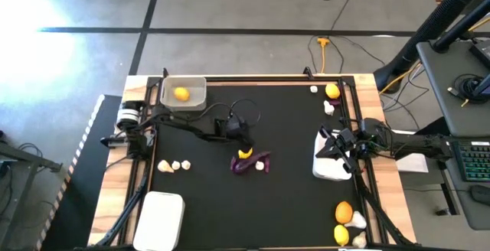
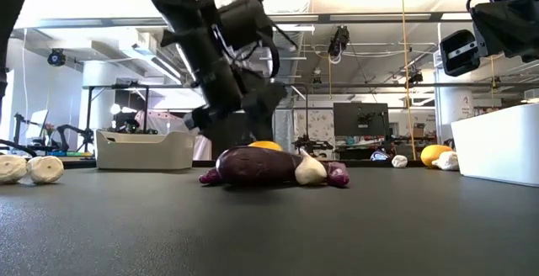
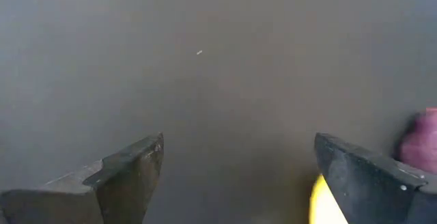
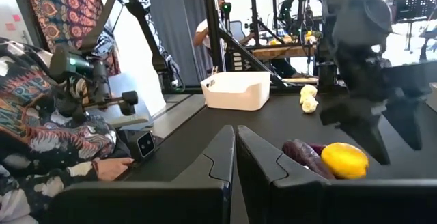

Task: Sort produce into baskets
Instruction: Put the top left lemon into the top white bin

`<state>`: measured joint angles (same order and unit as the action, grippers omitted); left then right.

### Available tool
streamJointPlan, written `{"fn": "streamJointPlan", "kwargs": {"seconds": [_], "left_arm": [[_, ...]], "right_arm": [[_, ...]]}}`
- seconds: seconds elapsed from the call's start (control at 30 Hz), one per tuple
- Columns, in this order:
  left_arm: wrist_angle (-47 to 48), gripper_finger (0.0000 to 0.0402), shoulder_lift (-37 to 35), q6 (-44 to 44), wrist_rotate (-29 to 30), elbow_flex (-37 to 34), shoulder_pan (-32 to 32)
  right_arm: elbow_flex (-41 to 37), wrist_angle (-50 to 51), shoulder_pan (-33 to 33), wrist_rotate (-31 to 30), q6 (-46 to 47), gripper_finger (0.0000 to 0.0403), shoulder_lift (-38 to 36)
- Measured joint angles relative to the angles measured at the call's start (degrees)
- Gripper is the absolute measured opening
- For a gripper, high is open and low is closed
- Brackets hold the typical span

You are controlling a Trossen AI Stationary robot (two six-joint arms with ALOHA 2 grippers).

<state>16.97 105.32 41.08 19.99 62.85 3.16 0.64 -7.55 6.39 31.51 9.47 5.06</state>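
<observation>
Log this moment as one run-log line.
left gripper: open, over citrus fruit beside eggplant | right gripper: shut, waiting over right basket | far-left basket: one citrus

Left end effector hangs low at table centre, fingers spread wide; right end effector waits closed at right.

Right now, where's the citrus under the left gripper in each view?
High: table centre, by the eggplant, citrus.
Low: centre, behind the eggplant.
Left wrist: yellow edge at the right finger.
Right wrist: lower right.
Shared landmark: the eggplant.
</observation>
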Motion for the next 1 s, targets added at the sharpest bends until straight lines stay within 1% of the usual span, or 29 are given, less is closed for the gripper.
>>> {"fn": "streamJointPlan", "kwargs": {"seconds": [0.2, 0.3, 0.5, 0.6, 0.67, 0.8, 0.9, 1.0], "left_arm": [[1.3, 0.0361, -5.9, -1.0, 0.1, -0.4, -2.8], [0.6, 0.0361, -6.8, -2.2, 0.0, -0.5, -5.2], [-2.6, 0.0362, -3.3, -4.9, 0.0, -1.7, -8.4], [-5.2, 0.0362, -1.7, -7.6, -0.6, -1.7, -8.2], [-7.4, 0.0362, -0.7, -9.1, -3.0, -1.7, -8.1], [-8.1, 0.0361, 1.0, -10.2, -4.0, -1.7, -7.8], [-8.2, 0.0352, 1.2, -10.4, -4.0, -1.7, -7.0], [-7.9, 0.033, 1.5, -10.9, -3.9, -1.8, -6.2]], "right_arm": [[0.0, 0.0, 0.0, 0.0, 0.0, 0.0011, 0.0], [0.0, 0.0, 0.0, 0.0, 0.0, 0.0011, 0.0], [0.0, 0.0, 0.0, 0.0, 0.0, 0.0011, 0.0], [0.0, 0.0, 0.0, 0.0, 0.0, 0.0011, 0.0], [0.0, 0.0, 0.0, 0.0, 0.0, 0.0011, 0.0], [0.0, 0.0, 0.0, 0.0, 0.0, 0.0011, 0.0], [0.0, 0.0, 0.0, 0.0, 0.0, 0.0011, 0.0], [0.0, 0.0, 0.0, 0.0, 0.0, 0.0011, 0.0]]}}
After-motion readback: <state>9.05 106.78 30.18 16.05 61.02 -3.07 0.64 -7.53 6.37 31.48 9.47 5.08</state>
